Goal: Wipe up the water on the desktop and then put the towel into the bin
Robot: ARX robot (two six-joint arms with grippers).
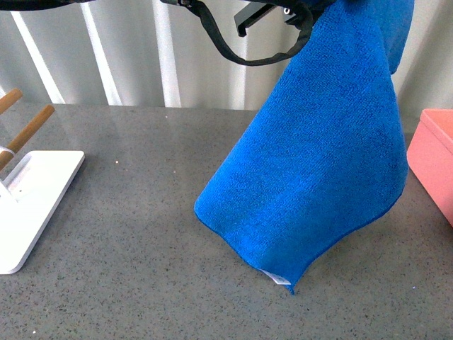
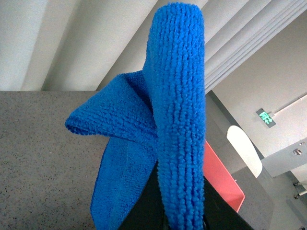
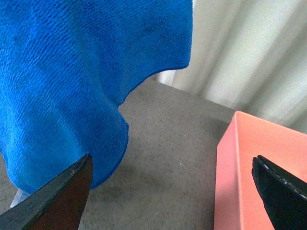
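Observation:
The blue towel hangs in the air above the desktop, its white label at the lowest corner. My left gripper is shut on the towel, a thick fold of which rises from between its dark jaws. The pink bin stands at the right edge, just right of the hanging towel. My right gripper is open and empty over the desktop. The towel is by one of its fingers and the bin by the other.
A flat white stand with wooden rods sits at the left of the desktop. A black cable loops down at the top middle. A pale ribbed curtain closes off the back. The bin also shows in the left wrist view.

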